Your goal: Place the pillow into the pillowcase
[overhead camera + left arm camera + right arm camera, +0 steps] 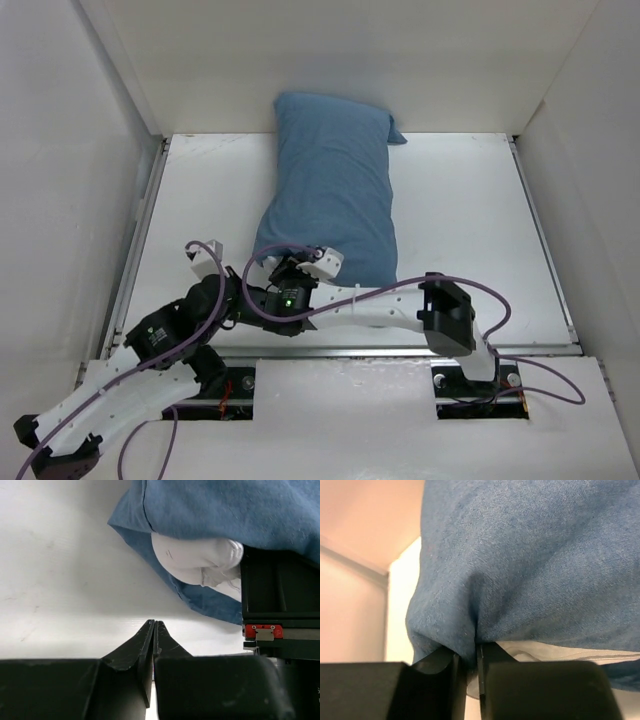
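The slate-blue pillowcase (335,190) lies lengthwise in the middle of the white table, plump with the pillow inside. At its near open end a bulge of white pillow (195,560) shows between the blue layers, also visible in the right wrist view as pillow (560,652) under the pillowcase (530,565). My right gripper (467,652) pinches the blue hem at that end, fabric between its fingers; from above it is the right gripper (287,264). My left gripper (154,622) is shut and empty, well above the table just short of the pillowcase (225,510) corner, left gripper (238,297).
White enclosure walls (70,200) stand close on the left, right and back. The right arm's black body (280,605) sits beside the opening. Purple cables (500,300) loop over both arms near the table's front edge (350,352).
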